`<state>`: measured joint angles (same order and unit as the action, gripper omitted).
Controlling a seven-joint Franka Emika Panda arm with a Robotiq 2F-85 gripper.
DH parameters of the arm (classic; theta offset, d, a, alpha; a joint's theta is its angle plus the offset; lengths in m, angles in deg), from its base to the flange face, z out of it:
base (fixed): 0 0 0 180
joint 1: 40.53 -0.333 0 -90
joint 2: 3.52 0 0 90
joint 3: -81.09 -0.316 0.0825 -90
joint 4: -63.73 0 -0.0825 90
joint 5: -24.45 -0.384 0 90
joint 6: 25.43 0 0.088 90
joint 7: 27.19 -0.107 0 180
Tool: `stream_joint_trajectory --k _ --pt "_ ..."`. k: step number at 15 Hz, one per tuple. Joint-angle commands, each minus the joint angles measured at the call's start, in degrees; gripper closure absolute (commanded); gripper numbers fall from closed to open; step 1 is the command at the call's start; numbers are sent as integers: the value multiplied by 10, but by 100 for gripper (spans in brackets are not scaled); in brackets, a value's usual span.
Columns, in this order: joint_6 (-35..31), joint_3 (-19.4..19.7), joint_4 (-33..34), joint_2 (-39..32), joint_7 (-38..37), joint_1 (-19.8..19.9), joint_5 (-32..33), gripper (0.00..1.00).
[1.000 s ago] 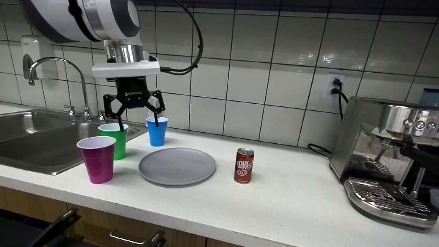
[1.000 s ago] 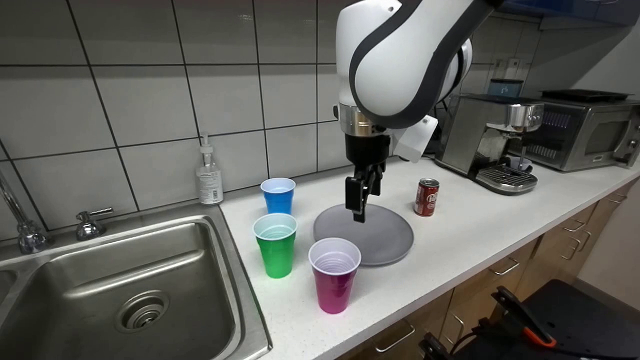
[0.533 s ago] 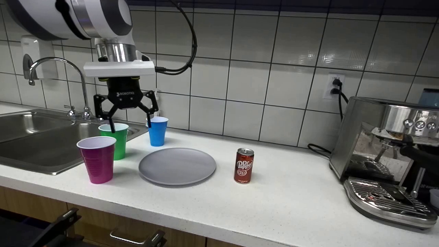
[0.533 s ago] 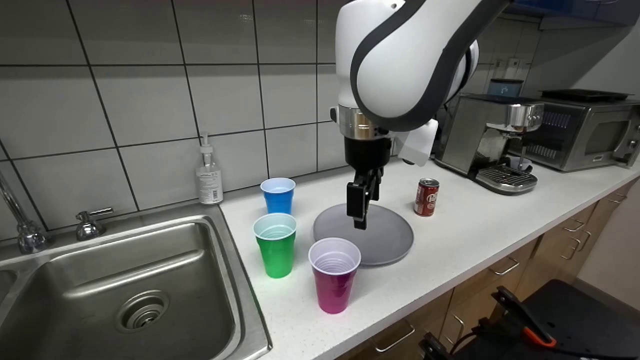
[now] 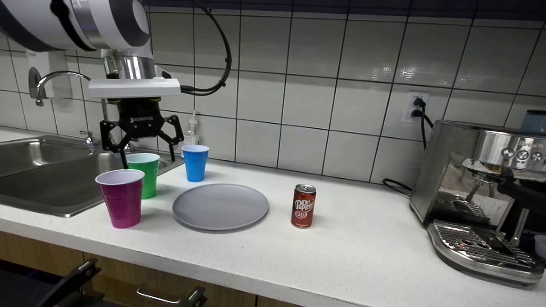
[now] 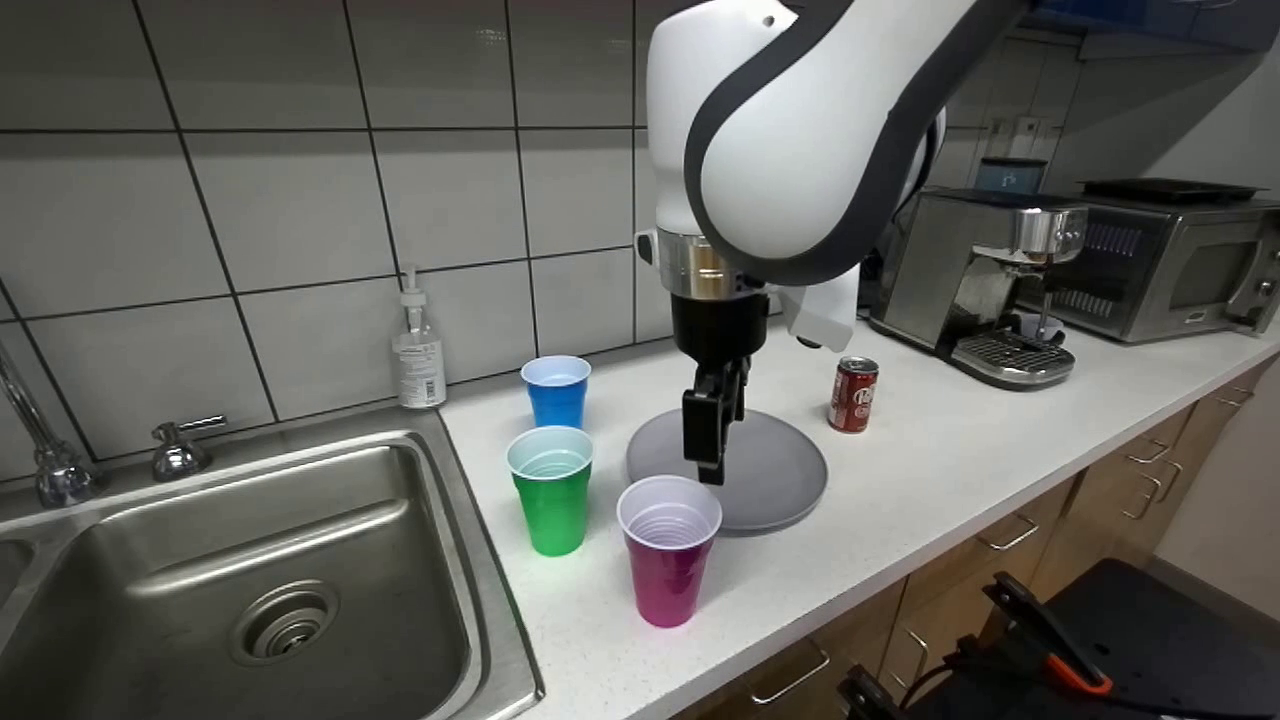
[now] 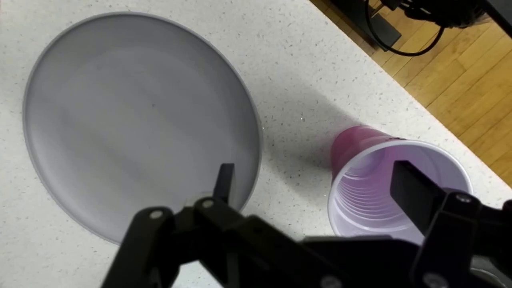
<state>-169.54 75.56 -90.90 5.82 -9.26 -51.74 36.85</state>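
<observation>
My gripper (image 5: pixel 149 162) hangs open above the counter with nothing between its fingers. In the wrist view, one finger (image 7: pixel 225 182) overlaps the edge of a flat grey plate (image 7: pixel 140 112). The opposite finger (image 7: pixel 414 192) stands over the mouth of a magenta cup (image 7: pixel 352 150). That cup is nearest and upright, its white inside showing no contents. In an exterior view, the fingertips (image 6: pixel 711 474) are just above and behind the magenta cup (image 6: pixel 668 575); I cannot tell any contact. A green cup (image 6: pixel 553 510) and a blue cup (image 6: pixel 557 400) stand farther back.
A Dr Pepper can (image 5: pixel 303 209) stands beyond the plate. The steel sink (image 6: pixel 400 600) borders the cups, with a faucet (image 5: pixel 102 98) and a pump bottle (image 6: pixel 418 360) behind. An espresso machine (image 5: pixel 477 187) and a microwave oven (image 6: pixel 1170 260) sit farther along the counter.
The arm has moved sideways toward the sink and slightly lower, bringing the gripper closer to the magenta cup. The jaws have stayed open. Cups, plate and can have not moved.
</observation>
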Motion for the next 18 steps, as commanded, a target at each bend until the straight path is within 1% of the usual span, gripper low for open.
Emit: stream_joint_trajectory --k 1,7,14,18 --pt "1 -12 7 -12 6 -1 -7 0" --pt "-3 -23 33 -46 9 -3 -10 0" --pt "-3 -35 79 -104 -3 -1 2 0" --pt "-1 -34 104 -141 -2 3 7 0"
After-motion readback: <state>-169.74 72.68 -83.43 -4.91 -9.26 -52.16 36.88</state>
